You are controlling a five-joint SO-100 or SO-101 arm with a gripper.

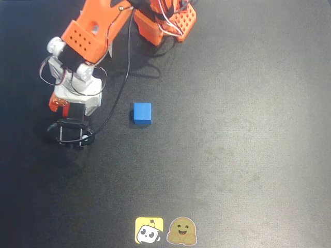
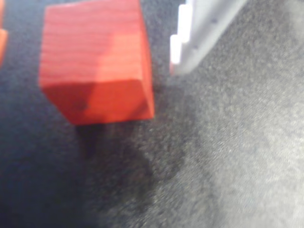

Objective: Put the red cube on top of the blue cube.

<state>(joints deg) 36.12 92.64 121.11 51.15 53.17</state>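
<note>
The red cube fills the upper left of the wrist view and rests on the black mat. My gripper is open around it: the white finger stands a small gap to its right, and a sliver of the orange finger shows at the left edge. In the overhead view my gripper is at the left and the arm hides the red cube. The blue cube sits alone on the mat, well to the right of my gripper.
The arm's orange base stands at the top centre, with cables trailing down toward the wrist. Two small stickers, a yellow one and a brown one, lie at the bottom edge. Black mat covers the table.
</note>
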